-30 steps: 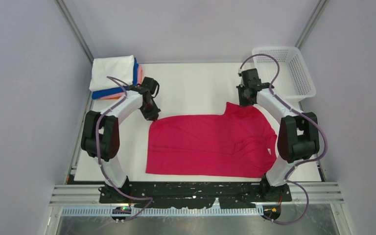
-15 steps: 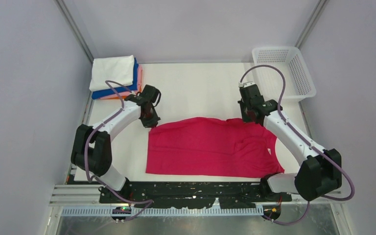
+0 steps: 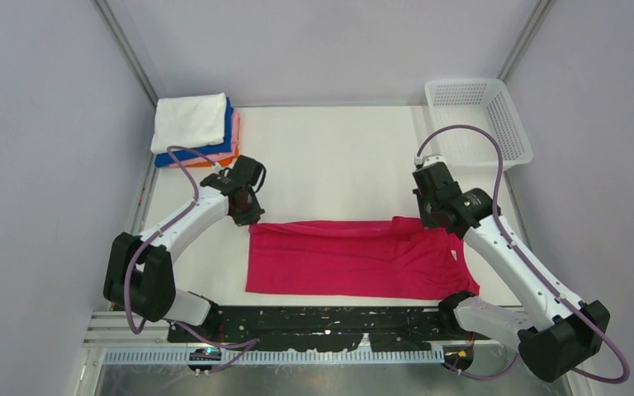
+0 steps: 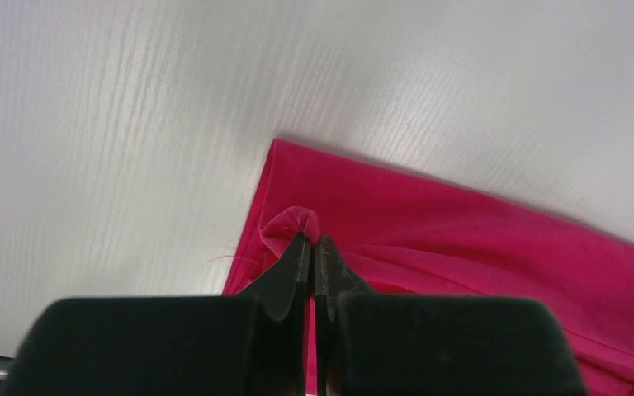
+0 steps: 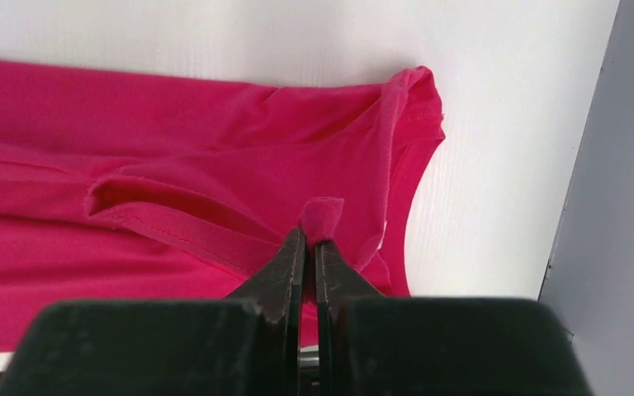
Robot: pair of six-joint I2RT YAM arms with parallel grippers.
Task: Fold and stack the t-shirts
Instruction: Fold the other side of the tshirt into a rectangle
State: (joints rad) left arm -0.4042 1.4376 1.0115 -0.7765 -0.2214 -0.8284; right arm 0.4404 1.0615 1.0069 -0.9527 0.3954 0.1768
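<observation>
The magenta-red t-shirt (image 3: 355, 260) is one plain colour all over, with no print or stripe. The table (image 3: 338, 157) is white, and the wrist views show a faint, fine streaked grain in it. The folded pile has a white t-shirt (image 3: 188, 120) on top, then the edges of a blue t-shirt (image 3: 183, 157), a pink t-shirt (image 3: 236, 124) and an orange t-shirt (image 3: 219, 162). The basket (image 3: 495, 124) is white, patterned with a mesh of small holes. The left arm (image 3: 190, 227) and right arm (image 3: 516, 264) are white with black joints, and their cables (image 3: 462, 132) are purple. The left fingers (image 4: 293, 276) and right fingers (image 5: 287, 272) are black, as is the base frame (image 3: 330, 322). The walls (image 3: 49, 165) are pale lilac-grey.
</observation>
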